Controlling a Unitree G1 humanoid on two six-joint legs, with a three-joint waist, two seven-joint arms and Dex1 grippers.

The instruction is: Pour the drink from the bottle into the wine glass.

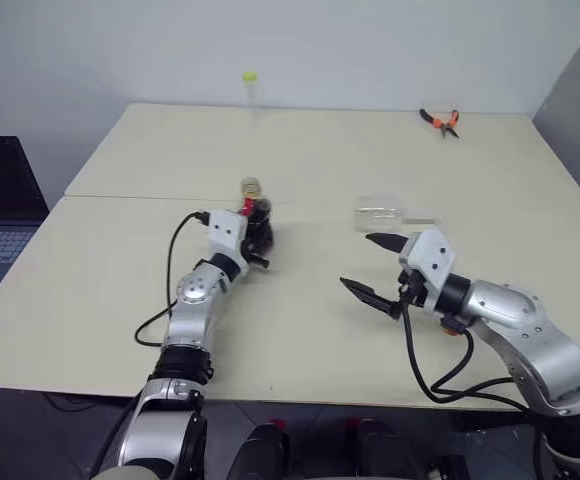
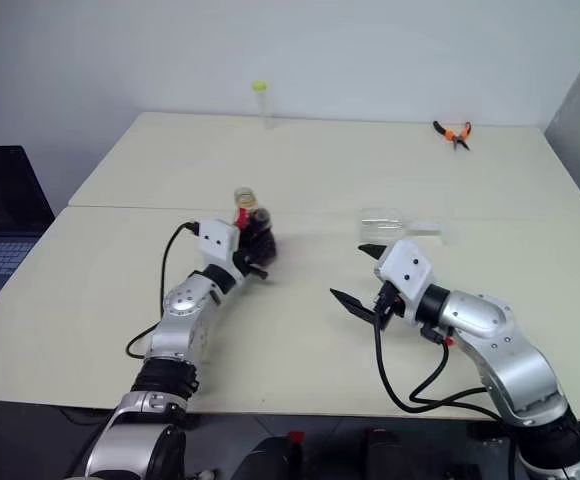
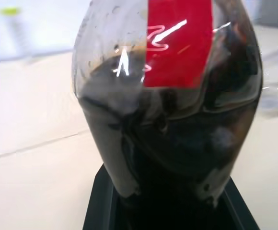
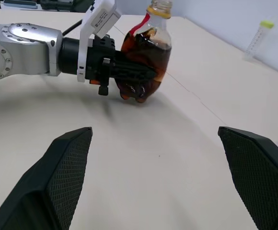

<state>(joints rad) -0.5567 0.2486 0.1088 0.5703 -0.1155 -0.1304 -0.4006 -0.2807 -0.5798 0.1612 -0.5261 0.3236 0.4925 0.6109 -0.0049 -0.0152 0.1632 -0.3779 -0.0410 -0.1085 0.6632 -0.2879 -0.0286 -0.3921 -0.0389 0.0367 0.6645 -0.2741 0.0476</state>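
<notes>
My left gripper (image 1: 257, 236) is shut on the rounded body of the bottle (image 1: 253, 204), a small clear one with a red label. The dark drink (image 4: 146, 55) fills its lower part. The bottle stands nearly upright at the table's middle, and its open neck (image 4: 158, 6) carries no cap. The wine glass (image 1: 396, 216) shows as a faint clear shape low on the table to the bottle's right; it looks to lie on its side. Just in front of the glass my right gripper (image 1: 371, 267) hangs open above the table, its fingers pointing toward the bottle with nothing between them.
A slim clear tube with a yellow-green cap (image 1: 250, 90) stands at the table's far edge. Orange-handled pliers (image 1: 440, 120) lie at the far right. A laptop (image 1: 0, 215) sits off the table's left side. A seam (image 1: 120, 198) crosses the tabletop behind the bottle.
</notes>
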